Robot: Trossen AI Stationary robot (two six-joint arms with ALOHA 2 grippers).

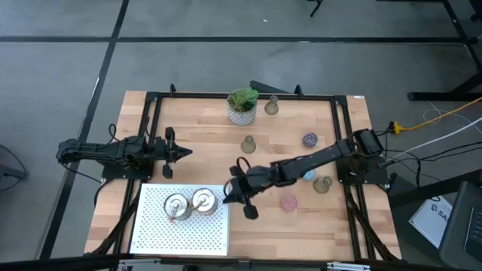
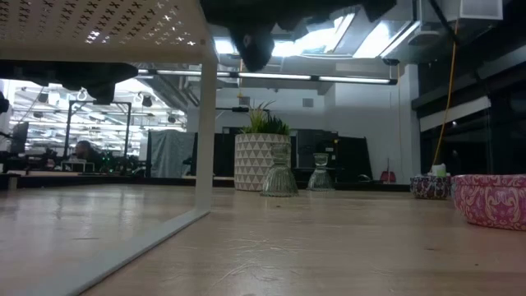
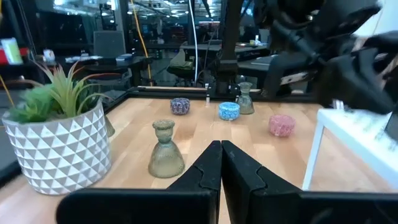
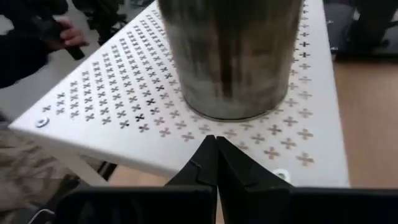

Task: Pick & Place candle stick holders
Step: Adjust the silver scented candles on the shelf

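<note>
Silver holders (image 1: 190, 203) stand on the white perforated tray (image 1: 181, 237); six others remain on the wood. Probably light, rigid, slippery metal, best pinched at the rim. Right gripper (image 1: 235, 190) hovers at the tray edge, fingers pressed together, empty; left gripper (image 1: 181, 153) likewise

two holders (image 1: 190, 202) side by side on shelf (image 1: 181, 233) | plant (image 1: 242, 105) at table's (image 1: 286, 233) rear edge

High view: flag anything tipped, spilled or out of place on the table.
Nothing stands out. Two silver holders stand upright on the white perforated shelf; the olive-grey, purple, blue and pink holders and the plant all sit upright on the table.
</note>
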